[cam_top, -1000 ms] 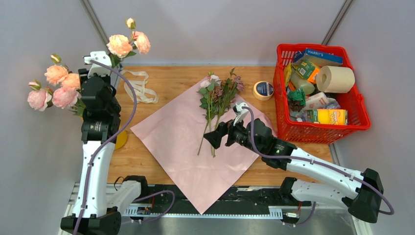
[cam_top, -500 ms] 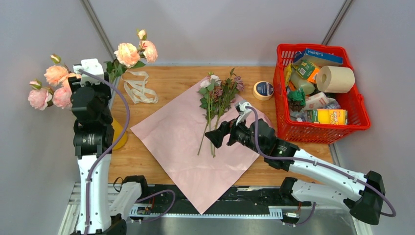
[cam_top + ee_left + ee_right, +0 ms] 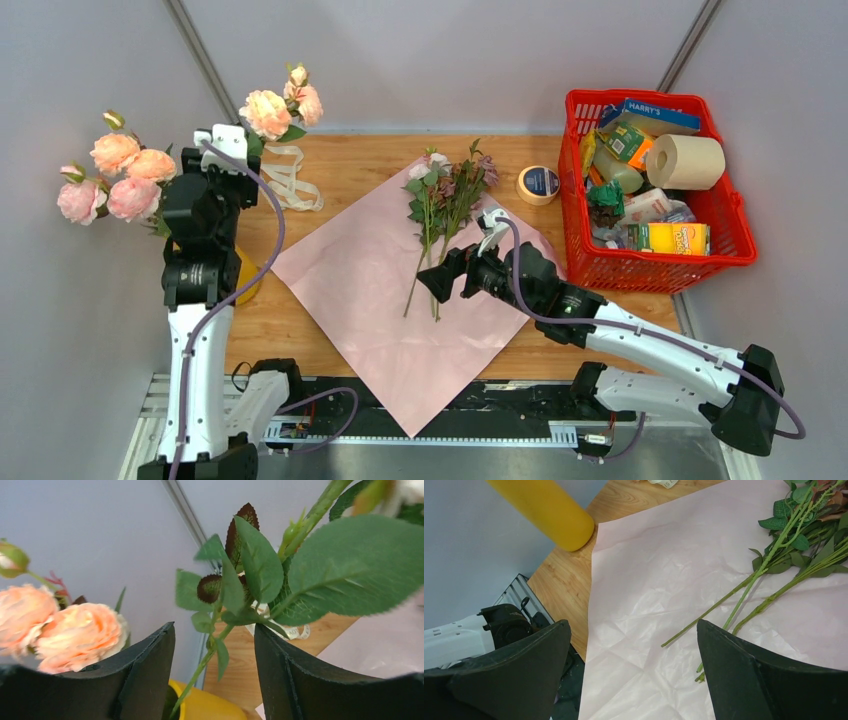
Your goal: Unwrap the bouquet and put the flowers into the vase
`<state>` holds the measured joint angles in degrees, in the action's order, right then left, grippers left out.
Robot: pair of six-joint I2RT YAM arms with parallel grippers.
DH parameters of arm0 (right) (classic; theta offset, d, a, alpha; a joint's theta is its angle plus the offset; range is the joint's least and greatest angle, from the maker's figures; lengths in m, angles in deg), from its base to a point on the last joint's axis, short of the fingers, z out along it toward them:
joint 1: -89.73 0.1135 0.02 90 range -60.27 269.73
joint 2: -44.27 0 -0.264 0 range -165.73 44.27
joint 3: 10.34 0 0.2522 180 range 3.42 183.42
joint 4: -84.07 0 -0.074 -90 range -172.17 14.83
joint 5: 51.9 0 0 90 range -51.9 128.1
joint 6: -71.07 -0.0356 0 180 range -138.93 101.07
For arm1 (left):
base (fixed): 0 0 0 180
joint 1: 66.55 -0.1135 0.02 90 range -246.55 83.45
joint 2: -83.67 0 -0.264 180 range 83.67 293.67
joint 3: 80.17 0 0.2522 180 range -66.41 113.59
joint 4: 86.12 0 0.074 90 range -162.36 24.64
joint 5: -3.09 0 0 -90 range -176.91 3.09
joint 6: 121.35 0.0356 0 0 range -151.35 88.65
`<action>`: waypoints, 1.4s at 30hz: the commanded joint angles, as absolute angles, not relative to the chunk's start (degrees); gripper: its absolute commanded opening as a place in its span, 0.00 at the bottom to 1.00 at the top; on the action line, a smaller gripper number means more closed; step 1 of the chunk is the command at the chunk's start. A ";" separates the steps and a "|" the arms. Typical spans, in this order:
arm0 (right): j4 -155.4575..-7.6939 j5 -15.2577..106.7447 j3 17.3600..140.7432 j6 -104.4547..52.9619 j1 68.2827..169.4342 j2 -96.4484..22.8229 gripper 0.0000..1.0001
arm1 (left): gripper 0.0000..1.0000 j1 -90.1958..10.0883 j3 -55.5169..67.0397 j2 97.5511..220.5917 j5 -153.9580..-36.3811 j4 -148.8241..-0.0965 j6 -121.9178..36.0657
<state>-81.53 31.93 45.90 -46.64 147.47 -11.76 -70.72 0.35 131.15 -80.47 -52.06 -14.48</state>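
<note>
Two pincers are standing wide: left gripper (image 3: 215, 632) is gaping around a leafy stem rising from the yellow vase (image 3: 246, 276), which is holding pink roses (image 3: 118, 178); right gripper (image 3: 633, 625) is hovering over loose flowers (image 3: 445, 195) lying on pink paper (image 3: 370, 300).

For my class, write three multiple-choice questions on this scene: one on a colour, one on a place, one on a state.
1. The basket is: A red, B blue, C green.
2. The ribbon lies: A in the basket, B on the table, C on the floor.
3. The right end effector is: A shut tight, B open and empty, C out of view.
Answers: 1 A, its plastic walls are red; 2 B, it rests on bare wood; 3 B, its fingers stand apart with nothing between them.
</note>
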 commanded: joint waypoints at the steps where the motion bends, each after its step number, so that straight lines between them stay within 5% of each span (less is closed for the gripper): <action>1: -82.35 30.90 47.63 -45.47 147.91 -10.23 1.00 | 0.66 -70.95 2.23 135.33 -82.35 -55.74 -13.15; 7: -82.43 30.63 47.89 -44.68 147.83 -9.61 1.00 | 0.59 -70.95 3.90 139.65 -74.97 -62.24 -12.80; 10: -82.43 30.72 47.89 -44.51 147.91 -9.61 1.00 | 0.34 -70.95 4.52 140.61 -72.33 -64.18 -12.36; 17: -82.35 29.84 47.28 -44.25 147.83 -9.70 1.00 | 0.00 -71.21 3.56 139.21 -61.86 -67.08 -15.08; 42: -82.35 30.01 46.57 -43.36 147.83 -9.52 1.00 | 0.00 -78.95 -12.70 132.80 -55.62 -66.56 -26.68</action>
